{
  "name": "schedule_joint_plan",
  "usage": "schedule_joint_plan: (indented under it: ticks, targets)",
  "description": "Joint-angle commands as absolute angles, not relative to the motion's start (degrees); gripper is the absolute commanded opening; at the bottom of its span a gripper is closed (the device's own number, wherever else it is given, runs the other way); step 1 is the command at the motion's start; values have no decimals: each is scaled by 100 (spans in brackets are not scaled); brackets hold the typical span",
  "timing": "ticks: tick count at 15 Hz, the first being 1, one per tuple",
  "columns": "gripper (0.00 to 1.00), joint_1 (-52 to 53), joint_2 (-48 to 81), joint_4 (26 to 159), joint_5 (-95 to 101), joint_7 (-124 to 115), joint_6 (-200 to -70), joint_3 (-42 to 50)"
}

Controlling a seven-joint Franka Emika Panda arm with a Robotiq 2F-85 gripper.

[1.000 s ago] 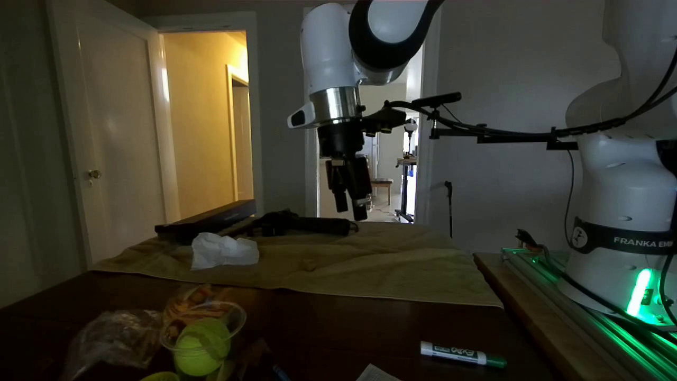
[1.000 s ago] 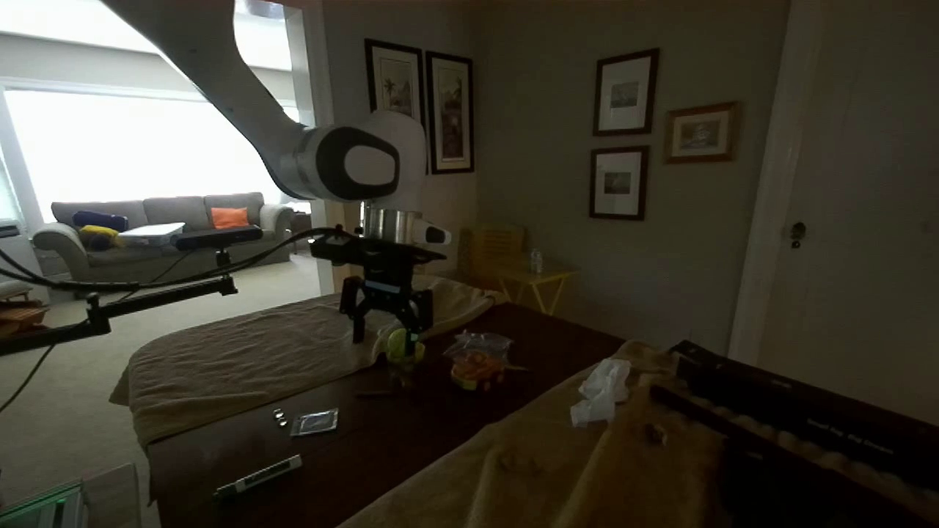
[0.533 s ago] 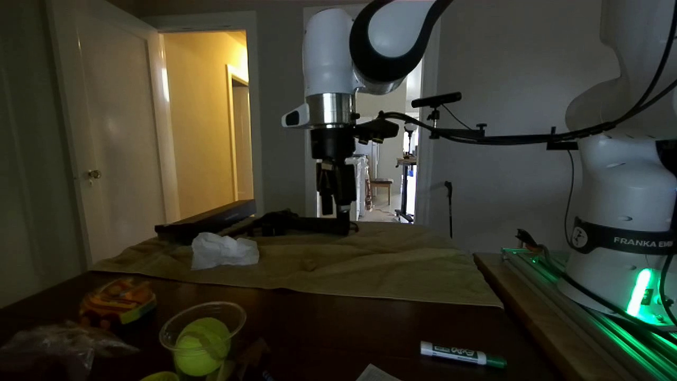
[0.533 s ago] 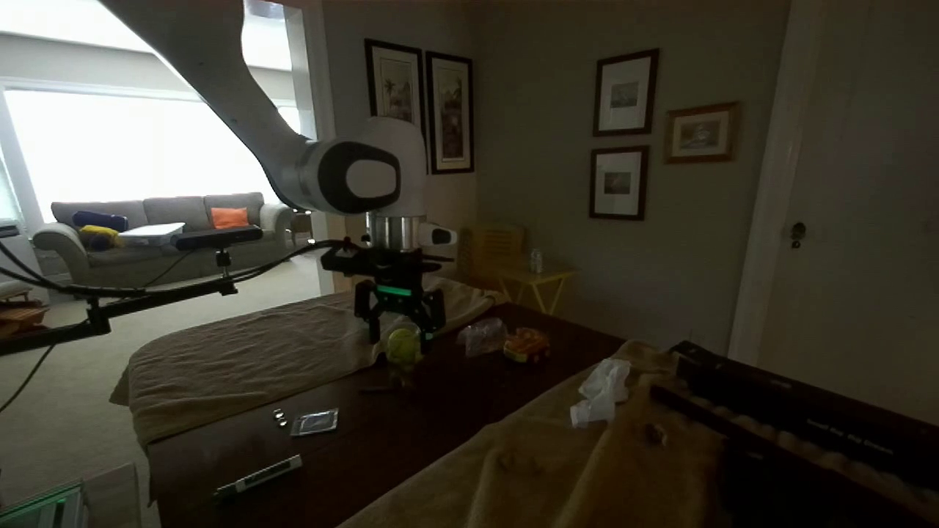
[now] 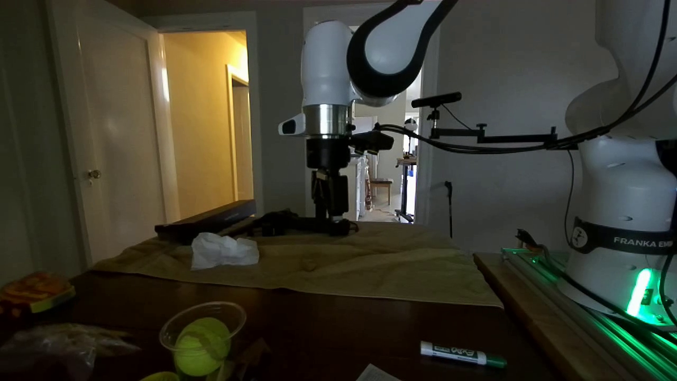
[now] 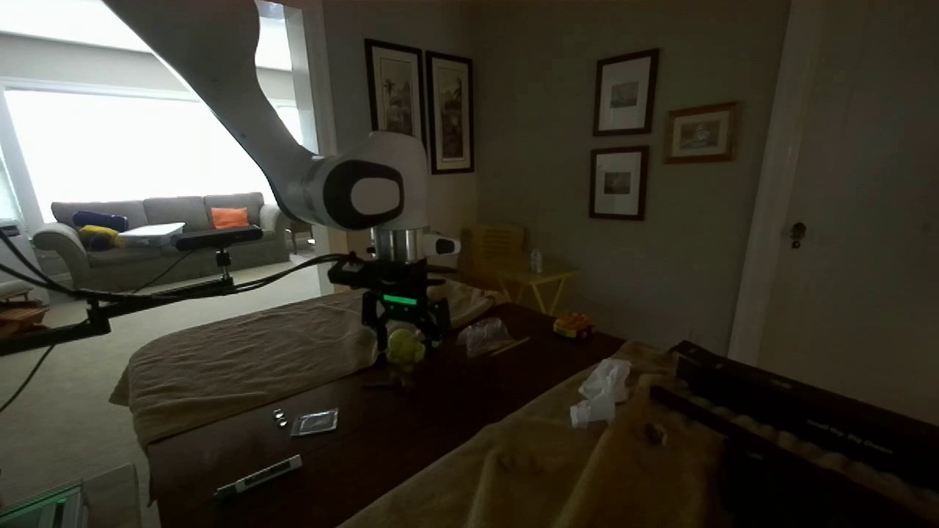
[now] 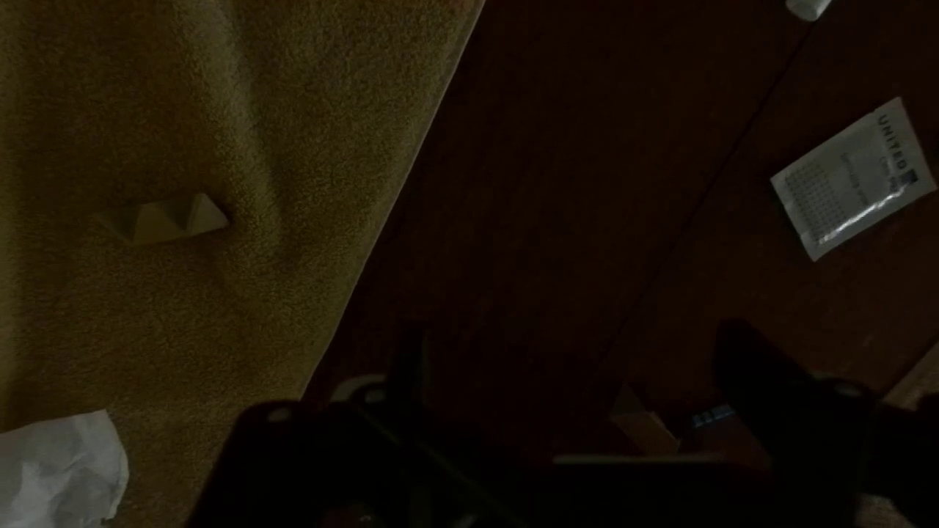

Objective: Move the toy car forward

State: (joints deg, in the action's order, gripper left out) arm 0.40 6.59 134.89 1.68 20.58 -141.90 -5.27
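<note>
A grey sofa (image 6: 165, 210) and framed pictures (image 6: 624, 92) show a home.

ball (image 5: 202, 346) in cup (image 5: 239, 318) | tissue (image 5: 225, 251) on cloth (image 5: 391, 271) | toy car (image 6: 574, 327) right of plastic bag (image 6: 481, 337) in an exterior view

toy car (image 5: 37, 291) cropped, white tissue (image 7: 62, 469) cropped

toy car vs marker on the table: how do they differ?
Color: the toy car is orange and yellow; the marker is white with a green end.
Shape: the toy car is chunky; the marker is long and slim.
Place: the marker lies nearer the robot base; the toy car sits farther off.
Shared: both rest on the dark tabletop.
</note>
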Motion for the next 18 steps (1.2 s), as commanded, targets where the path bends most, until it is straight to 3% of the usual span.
schedule_joint_plan:
  ticks: [1, 18]
  targets:
    - [100, 144, 829, 13419, 414, 1745, -14419, -454]
    - [100, 110, 1068, 13289, 359, 1929, -14515, -508]
